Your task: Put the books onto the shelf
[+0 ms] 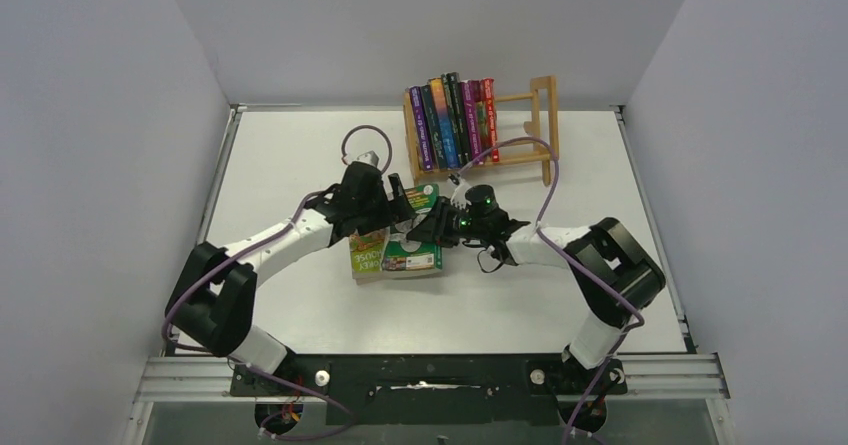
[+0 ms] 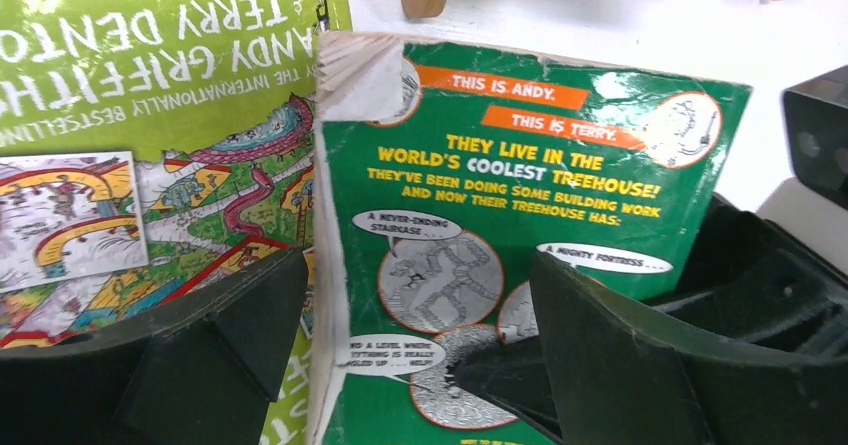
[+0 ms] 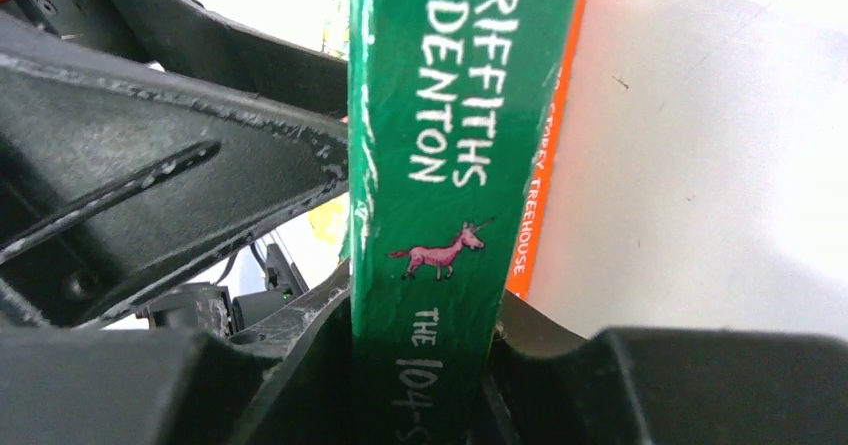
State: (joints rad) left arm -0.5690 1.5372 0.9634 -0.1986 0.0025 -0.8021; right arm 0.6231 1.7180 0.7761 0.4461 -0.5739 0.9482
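Green book (image 2: 520,215) is standing tilted up mid-table, just short of the shelf (image 1: 545,115). Its spine is running lengthwise away from the right gripper (image 3: 425,365), which is pinching that spine narrowly between both fingers. The left gripper (image 2: 418,275) is gaping wide astride the book, gripping nothing. A lime book (image 2: 150,115) is lying flat beside it. More books (image 1: 450,120) are filling the shelf's left part, leaving a gap at its right end. The spine is showing "GRIFFITHS", "DENTON", "THE 104-S"; the back cover is showing "THIS IS ANDY", "THIS IS TERRY".

Books (image 1: 450,122) upright at left end of light-wood shelf (image 1: 543,83); dark green book (image 2: 520,235) tilted up beside flat lime-green book (image 2: 150,115)
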